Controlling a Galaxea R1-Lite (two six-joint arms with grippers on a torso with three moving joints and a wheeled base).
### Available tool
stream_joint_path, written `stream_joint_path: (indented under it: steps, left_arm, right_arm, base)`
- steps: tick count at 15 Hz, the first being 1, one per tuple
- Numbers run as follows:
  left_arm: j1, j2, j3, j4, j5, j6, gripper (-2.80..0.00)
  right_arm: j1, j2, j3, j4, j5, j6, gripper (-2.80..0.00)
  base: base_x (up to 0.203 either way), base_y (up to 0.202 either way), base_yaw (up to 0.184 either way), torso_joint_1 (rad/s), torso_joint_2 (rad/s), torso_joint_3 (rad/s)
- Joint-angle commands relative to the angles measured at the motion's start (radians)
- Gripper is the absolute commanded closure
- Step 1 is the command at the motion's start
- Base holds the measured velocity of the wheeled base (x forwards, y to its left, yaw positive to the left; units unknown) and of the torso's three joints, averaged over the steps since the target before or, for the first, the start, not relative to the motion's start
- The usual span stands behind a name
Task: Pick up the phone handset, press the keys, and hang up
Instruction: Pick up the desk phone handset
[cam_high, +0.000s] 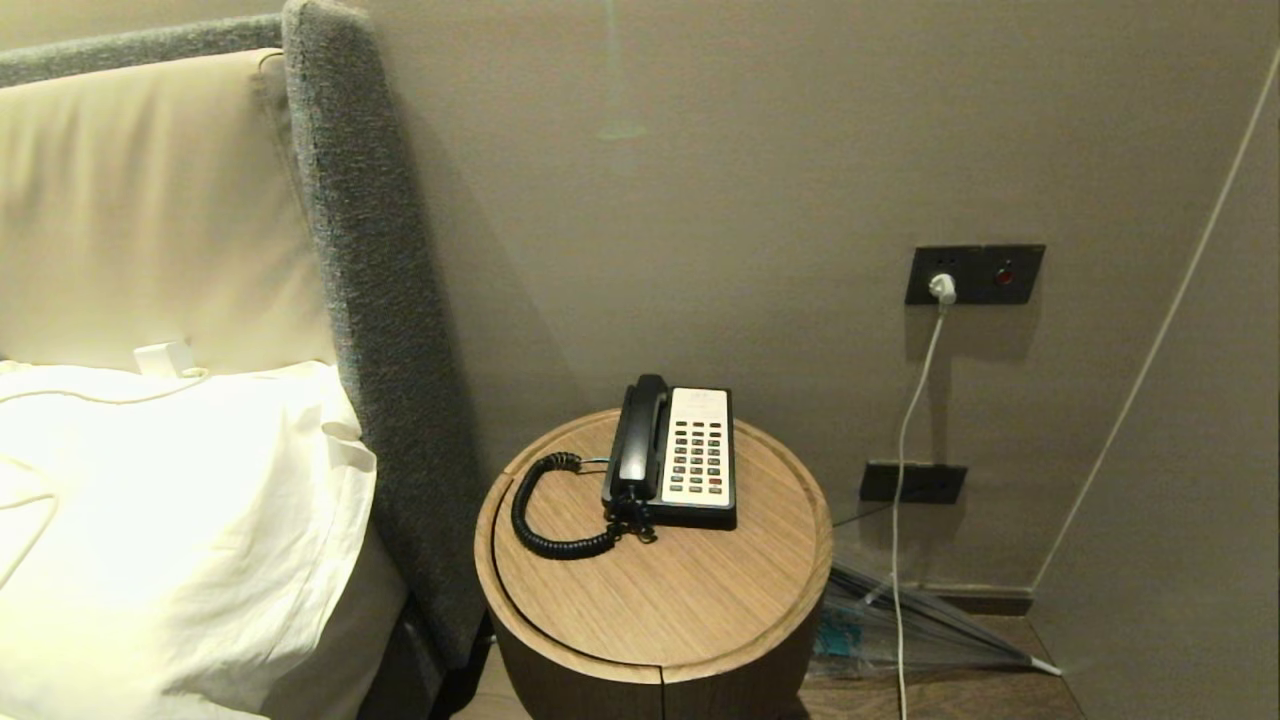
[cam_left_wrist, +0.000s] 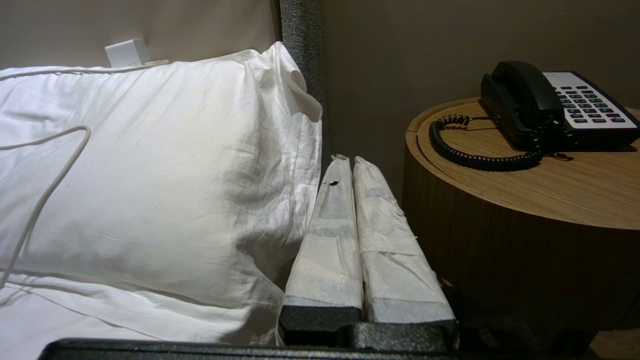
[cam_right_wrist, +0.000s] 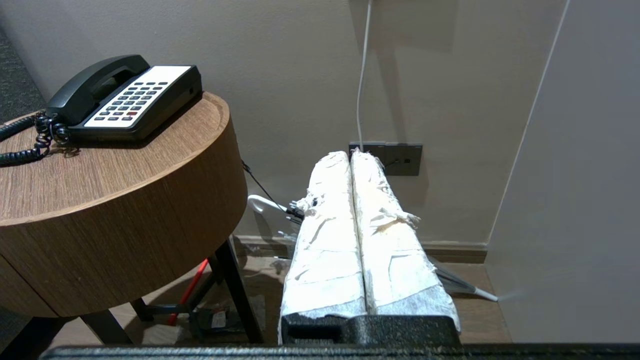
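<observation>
Black plastic marks out the phone handset (cam_high: 640, 432), which lies in its cradle along the left side of the black-and-cream phone base (cam_high: 690, 458), its length running from the rear of the base toward the front. The base sits toward the back edge of the round wooden surface (cam_high: 660, 590), a little right of centre, with the keypad (cam_high: 697, 455) facing up beside the handset. A black coiled cord (cam_high: 545, 510) leaves the near end of the handset and loops out over the left part of the surface before curling back to the base. Neither arm shows in the head view. The left tool (cam_left_wrist: 349, 162) hangs low beside the surface's left side, between it and a white pillow (cam_left_wrist: 150, 170) on the bed, its two white-wrapped fingers (cam_left_wrist: 330, 235) pressed together with nothing between them. The right tool (cam_right_wrist: 351, 156) hangs low off the surface's right side, pointing at the wall, likewise clenched on nothing. On the wall to the right, a white plug (cam_high: 941, 289) sits in a dark socket plate (cam_high: 975, 273), and its white cable (cam_high: 900, 480) drops to the floor.
</observation>
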Motion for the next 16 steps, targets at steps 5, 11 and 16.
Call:
stream_joint_path:
  steps: [5,11,16]
  left_arm:
    - [0.0,0.002,0.04,0.004,0.0,-0.021,0.0]
    - [0.0,0.002,0.04,0.005,0.0,-0.02,0.0]
    - [0.0,0.002,0.04,0.005,0.0,-0.02,0.0]
  right_arm:
    - [0.0,0.0,0.02,-0.001,0.0,0.0,0.0]
    - [0.0,0.0,0.02,-0.001,0.0,0.0,0.0]
    - [0.0,0.0,0.021,-0.001,0.0,0.0,0.0]
  base:
    - [0.0,0.0,0.0,0.0,0.0,-0.031]
    - [0.0,0.0,0.0,0.003,0.0,-0.18]
    - [0.0,0.0,0.0,0.002,0.0,-0.198]
